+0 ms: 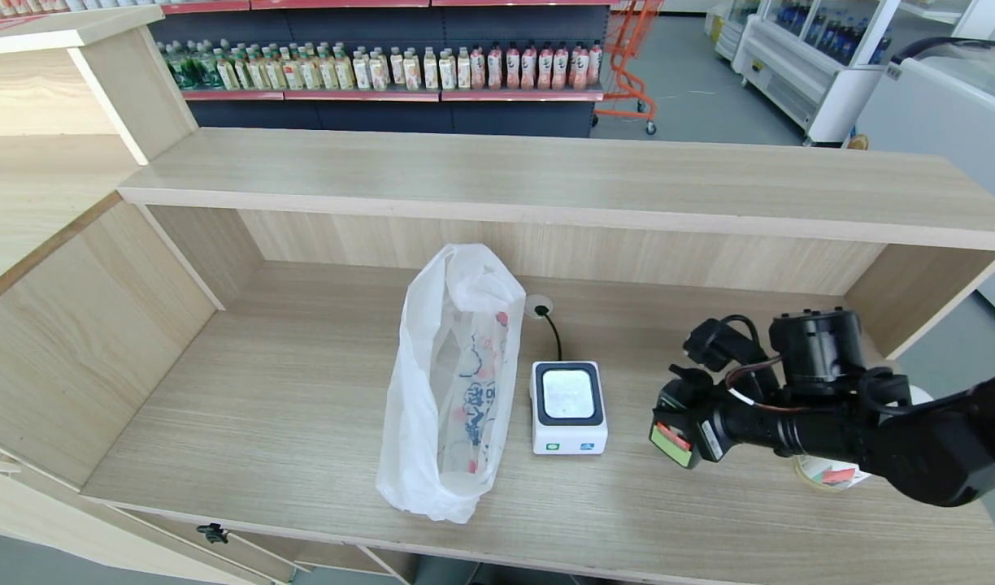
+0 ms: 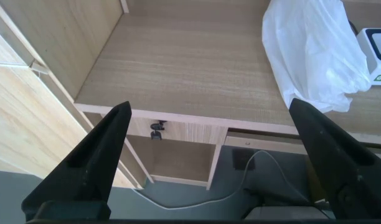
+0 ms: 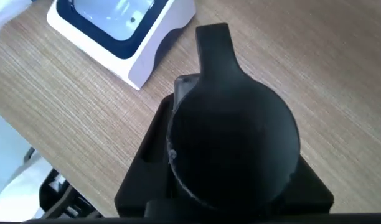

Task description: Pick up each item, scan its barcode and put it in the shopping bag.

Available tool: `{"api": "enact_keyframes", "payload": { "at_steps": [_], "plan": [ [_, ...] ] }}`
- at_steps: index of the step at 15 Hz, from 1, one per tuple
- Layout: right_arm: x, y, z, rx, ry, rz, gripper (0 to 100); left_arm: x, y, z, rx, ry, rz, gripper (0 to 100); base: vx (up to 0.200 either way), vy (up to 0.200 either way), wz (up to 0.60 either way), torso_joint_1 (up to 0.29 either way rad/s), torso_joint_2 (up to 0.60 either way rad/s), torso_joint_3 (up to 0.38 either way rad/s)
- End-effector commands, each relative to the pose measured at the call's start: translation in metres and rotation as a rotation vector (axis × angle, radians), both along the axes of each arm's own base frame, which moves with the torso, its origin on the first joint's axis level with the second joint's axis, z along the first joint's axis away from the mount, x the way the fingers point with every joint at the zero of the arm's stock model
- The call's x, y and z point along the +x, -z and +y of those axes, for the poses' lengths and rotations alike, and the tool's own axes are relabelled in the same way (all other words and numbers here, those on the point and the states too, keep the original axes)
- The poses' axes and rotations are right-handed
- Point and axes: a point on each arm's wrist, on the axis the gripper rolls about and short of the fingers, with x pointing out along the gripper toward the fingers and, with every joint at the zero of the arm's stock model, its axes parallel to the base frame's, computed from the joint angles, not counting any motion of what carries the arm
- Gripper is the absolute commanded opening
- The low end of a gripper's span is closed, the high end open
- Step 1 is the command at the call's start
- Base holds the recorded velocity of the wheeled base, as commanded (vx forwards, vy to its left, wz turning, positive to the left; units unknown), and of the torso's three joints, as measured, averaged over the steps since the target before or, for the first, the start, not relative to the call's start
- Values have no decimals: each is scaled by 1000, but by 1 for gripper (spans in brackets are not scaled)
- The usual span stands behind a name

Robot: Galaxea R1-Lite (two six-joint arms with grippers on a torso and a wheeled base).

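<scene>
Head view: right gripper (image 1: 675, 439) beside scanner (image 1: 568, 405), grip untellable; left wrist view: gripper (image 2: 209, 106) gapes empty. Scanning, I'd judge; needs a level pass over it.

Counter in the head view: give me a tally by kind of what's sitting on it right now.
Shopping bag: 1
Scanner: 1
Cup-like item, partly hidden: 1
Total: 3
</scene>
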Motion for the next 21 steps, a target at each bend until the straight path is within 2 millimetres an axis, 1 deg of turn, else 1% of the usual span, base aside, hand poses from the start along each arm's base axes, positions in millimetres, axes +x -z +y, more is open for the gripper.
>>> {"api": "enact_keyframes", "payload": {
  "at_steps": [1,2,3,4,5,6,7,8,9,10,11,12,13,14,15,16,18,20,21],
  "plan": [
    [-40,-31,-24,71,53,-100,0,0,0,0,0,0,1,100,0,0,0,0,0,0],
    [-54,-38,-32,76,59,-147,0,0,0,0,0,0,1,100,0,0,0,0,0,0],
    [-70,-44,-41,21,47,-226,0,0,0,0,0,0,1,100,0,0,0,0,0,0],
    [-78,-47,-54,-85,42,-299,0,0,0,0,0,0,1,100,0,0,0,0,0,0],
    [-85,-50,-68,-248,15,-392,0,0,0,0,0,0,1,100,0,0,0,0,0,0],
    [-91,-56,-70,-342,-63,-477,0,0,0,0,0,0,1,100,0,0,0,0,0,0],
    [-95,-58,-68,-395,-161,-543,0,0,0,0,0,0,1,100,0,0,0,0,0,0],
    [-97,-57,-66,-473,-306,-620,0,0,0,0,0,0,1,100,0,0,0,0,0,0],
    [-98,-56,-65,-525,-394,-674,0,0,0,0,0,0,1,100,0,0,0,0,0,0],
    [-102,-51,-61,-660,-659,-838,0,0,0,0,0,0,1,100,0,0,0,0,0,0],
    [-106,-43,-58,-730,-820,-912,0,0,0,0,0,0,1,100,0,0,0,0,0,0],
    [-112,-36,-54,-763,-927,-930,0,0,0,0,0,0,1,100,0,0,0,0,0,0],
    [-122,-24,-49,-803,-1093,-923,0,0,0,0,0,0,1,100,0,0,0,0,0,0],
    [-127,-20,-48,-811,-1148,-917,0,0,0,0,0,0,1,100,0,0,0,0,0,0],
    [-138,-10,-47,-836,-1284,-910,0,0,0,0,0,0,1,100,0,0,0,0,0,0],
    [-147,-5,-48,-876,-1400,-952,0,0,0,0,0,0,1,100,0,0,0,0,0,0],
    [-153,-3,-48,-902,-1474,-1006,0,0,0,0,0,0,1,100,0,0,0,0,0,0],
    [-154,-5,-37,-904,-1537,-1098,0,0,0,0,0,0,1,100,0,0,0,0,0,0],
    [-153,-8,-30,-929,-1555,-1187,0,0,0,0,0,0,1,100,0,0,0,0,0,0]
  ]
}}
